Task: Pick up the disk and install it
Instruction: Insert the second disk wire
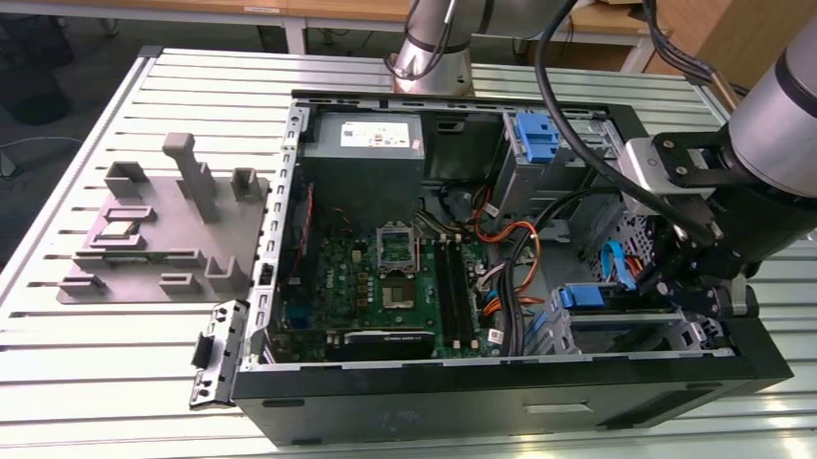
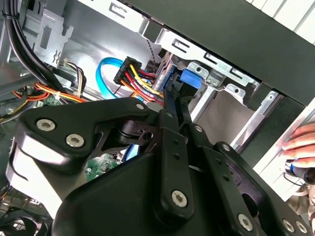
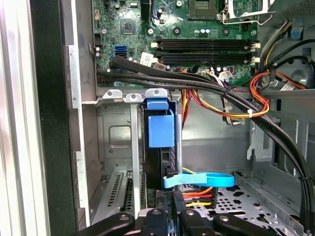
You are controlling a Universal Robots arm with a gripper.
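The disk (image 3: 160, 132) stands on edge in the metal drive cage (image 3: 115, 147) at the corner of the open computer case (image 1: 511, 392). Its blue bracket shows in the second wrist view (image 2: 189, 78) and in the exterior view (image 1: 581, 296). My gripper (image 3: 175, 204) is inside the case right behind the disk's near end, its black fingers (image 2: 170, 118) shut together and pointing at the blue bracket. Whether the fingertips touch the disk I cannot tell. In the exterior view the gripper (image 1: 676, 287) hangs over the case's right-hand corner.
A blue flat cable (image 3: 202, 179) and red-yellow power wires (image 2: 135, 78) lie close to the fingers. Thick black cables (image 3: 197, 81) cross above the cage. The motherboard (image 1: 383, 287) and power supply (image 1: 367, 139) sit further left. A grey fixture (image 1: 166, 229) lies outside. A person's hand (image 2: 300, 142) rests outside the case.
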